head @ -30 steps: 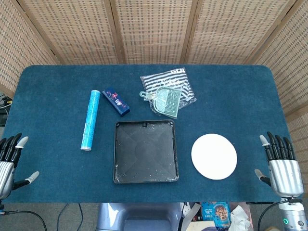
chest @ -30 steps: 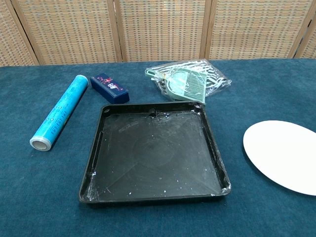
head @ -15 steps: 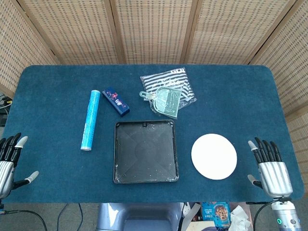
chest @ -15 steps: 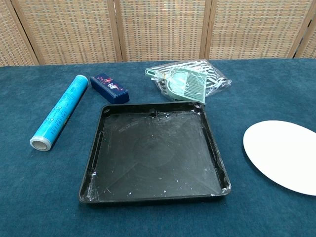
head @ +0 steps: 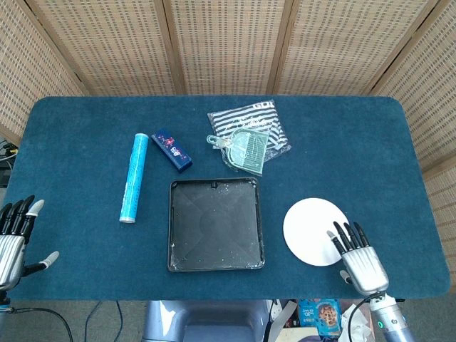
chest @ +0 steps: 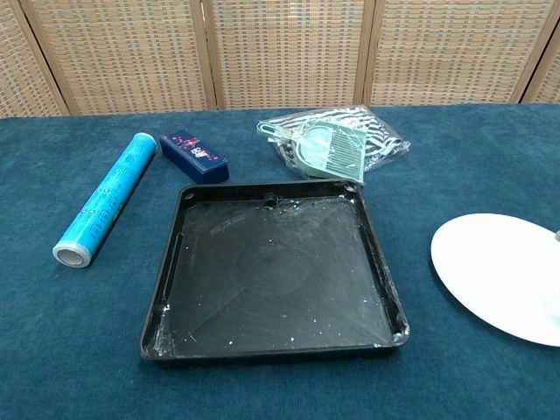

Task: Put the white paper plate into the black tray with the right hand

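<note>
The white paper plate (head: 312,226) (chest: 499,271) lies flat on the blue table, just right of the black tray (head: 215,223) (chest: 273,273), which has nothing in it. My right hand (head: 358,259) hovers at the plate's near right edge, fingers spread and straight, their tips over the rim. It holds nothing. My left hand (head: 13,239) stays at the table's front left corner, fingers apart, holding nothing. The chest view shows neither hand clearly.
A blue foil roll (head: 132,178) and a dark blue box (head: 172,149) lie left of the tray. A striped bag (head: 249,128) with a green dustpan (head: 244,148) on it sits behind the tray. Wicker screens stand behind the table.
My right hand has moved left and toward the table's front edge, from the far right edge to the plate's rim. The left hand, plate and tray have not moved.
</note>
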